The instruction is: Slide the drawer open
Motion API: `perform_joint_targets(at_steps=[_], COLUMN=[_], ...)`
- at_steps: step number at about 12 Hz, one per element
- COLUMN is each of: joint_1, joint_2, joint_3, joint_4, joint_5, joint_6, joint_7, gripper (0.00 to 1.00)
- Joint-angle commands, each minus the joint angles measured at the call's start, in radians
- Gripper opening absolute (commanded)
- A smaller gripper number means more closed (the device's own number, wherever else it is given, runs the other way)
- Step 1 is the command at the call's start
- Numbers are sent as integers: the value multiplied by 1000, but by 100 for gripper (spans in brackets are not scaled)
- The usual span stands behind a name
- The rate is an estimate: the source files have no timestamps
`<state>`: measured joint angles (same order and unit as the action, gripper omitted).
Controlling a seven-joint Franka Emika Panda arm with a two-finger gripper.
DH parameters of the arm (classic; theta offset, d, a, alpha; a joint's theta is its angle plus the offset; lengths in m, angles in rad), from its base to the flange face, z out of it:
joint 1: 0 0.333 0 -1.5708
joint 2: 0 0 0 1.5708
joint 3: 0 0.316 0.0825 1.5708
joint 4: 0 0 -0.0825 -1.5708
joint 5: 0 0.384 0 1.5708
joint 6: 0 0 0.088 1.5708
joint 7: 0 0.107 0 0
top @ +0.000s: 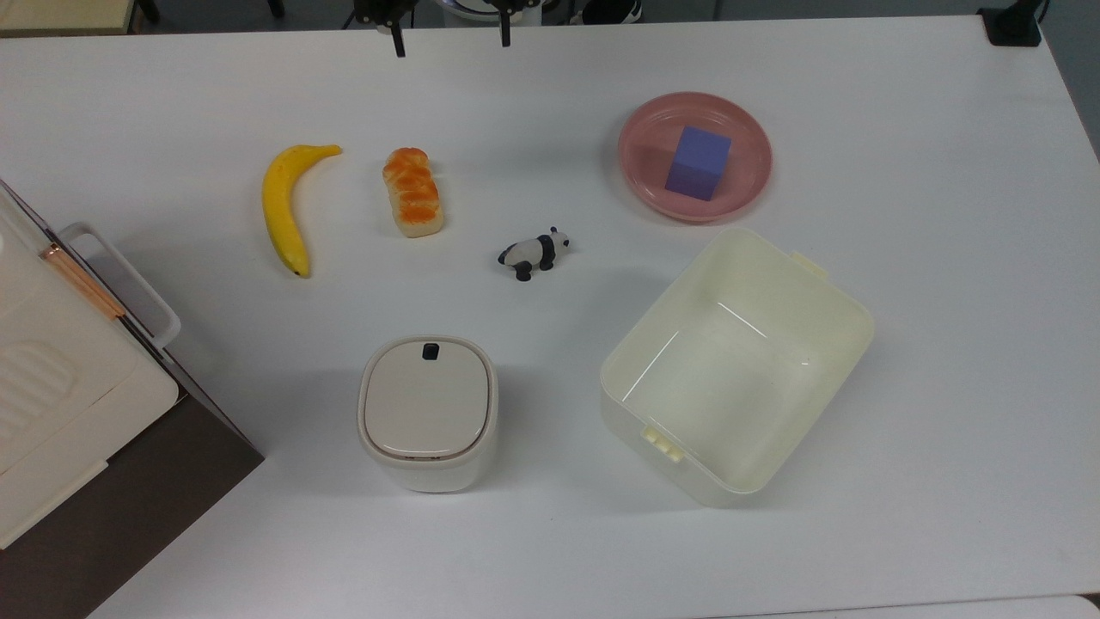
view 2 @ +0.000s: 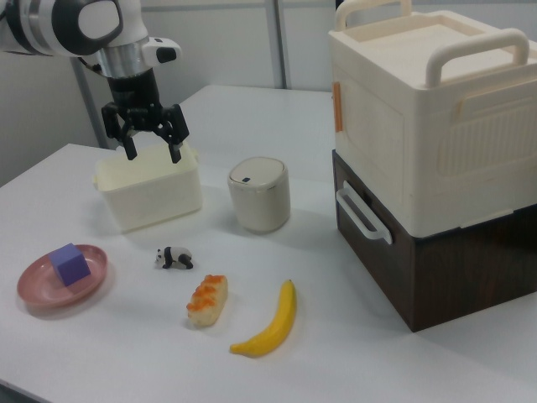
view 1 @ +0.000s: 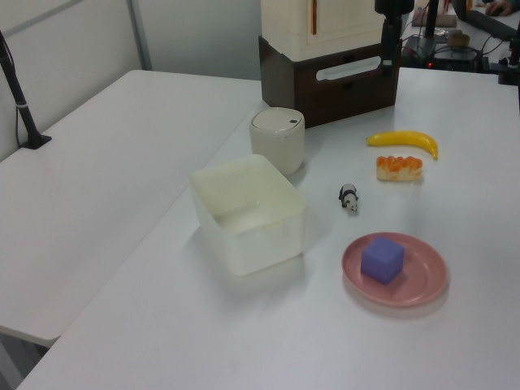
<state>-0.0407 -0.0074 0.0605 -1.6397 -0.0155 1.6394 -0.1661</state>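
The drawer (view 2: 375, 239) has a dark brown front with a white loop handle (view 2: 362, 216) and sits flush in its cabinet at the right view's right. Its handle (top: 120, 284) lies at the top view's left edge, and the drawer (view 1: 349, 85) stands at the back in the left view. My gripper (view 2: 153, 152) hangs open and empty, well above the table at the right view's upper left, far from the handle. The gripper (top: 451, 43) pokes in at the top view's upper edge. One finger (view 1: 396, 45) hangs in front of the drawer's right end in the left view.
A cream crate (view 2: 428, 109) with a copper strip sits on the cabinet. On the table lie a banana (top: 284, 206), a bread roll (top: 413, 191), a toy panda (top: 533, 253), a pink plate (top: 653, 120) holding a purple cube (top: 698, 162), a cream tub (top: 825, 344) and a lidded white bin (top: 427, 411).
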Motion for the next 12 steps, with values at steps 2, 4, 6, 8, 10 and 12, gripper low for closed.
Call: perform_joint_targets(at_steps=[2, 4, 6, 8, 10, 12], joint_1=[-31, -57, -96, -125, -126, -140], joint_2=[4, 10, 15, 46, 78, 104], joint_3=[-11, -11, -11, -13, -14, -14], joint_4=[-11, -11, -14, -17, -35, -55], joint_5=[8, 3, 3, 2, -35, -93], joint_6=[-7, 3, 46, 111, 196, 276], joint_7=[-342, -455, -530, -590, -590, -592], gripper=[100, 100, 100, 100, 100, 100])
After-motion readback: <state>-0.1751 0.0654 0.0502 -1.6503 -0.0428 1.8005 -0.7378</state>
